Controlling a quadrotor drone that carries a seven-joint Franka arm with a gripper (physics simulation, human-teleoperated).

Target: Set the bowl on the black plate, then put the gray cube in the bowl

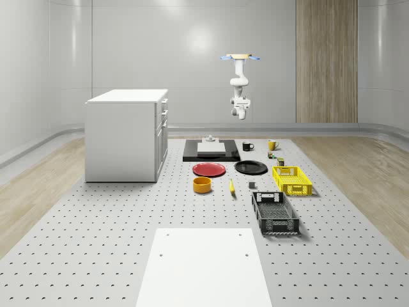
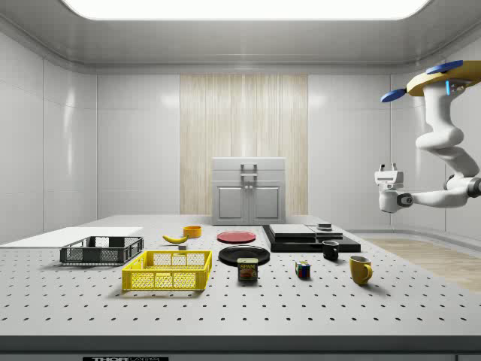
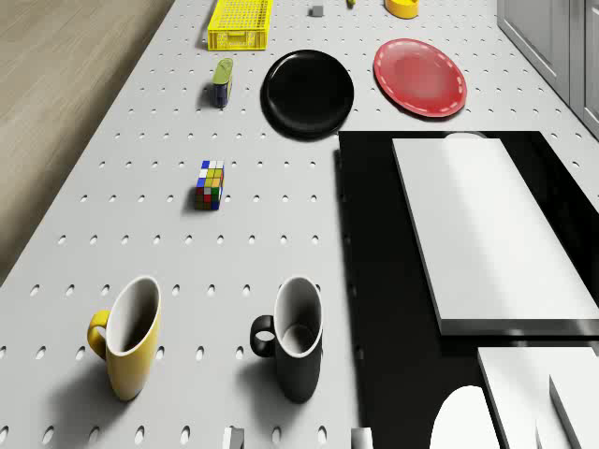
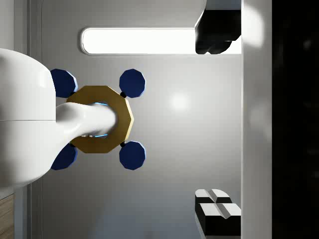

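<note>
Where the drone (image 1: 239, 57) hangs: it hovers high in the air over the desk's (image 1: 96, 224) far edge, on the far side of the mugs and the black slab (image 1: 192, 156).
Arm: it bends down from the drone, and its end turns back up toward the rotors (the wrist view looks straight at them).
Gripper (image 2: 388, 168): well above the desk, over the same far edge and touching nothing.
Jaws: spread wide apart with nothing between them.
Bowl (image 1: 202, 185): orange, upright on the bare desk near its middle. It is just beside the red plate (image 1: 209, 169), on the side toward the white sheet (image 1: 203, 268).
Black plate (image 1: 250, 167): flat on the desk beside the red plate, just off the slab's corner, with nothing on it (the bowl sits apart from it).
Gray cube (image 1: 252, 185): on the desk between the banana (image 1: 231, 186) and the yellow basket (image 1: 292, 180). It is near the black plate and close to the far end of the black basket (image 1: 275, 213).
Mugs: a black mug (image 3: 298, 339) is just beside the slab and a yellow mug (image 3: 129, 348) is farther toward the desk's side edge, both upright.
Small things: a puzzle cube (image 3: 211, 184) and a can (image 3: 222, 82) lie between the mugs and the yellow basket.
Cabinet (image 1: 128, 134): it stands along the opposite side edge.
</note>
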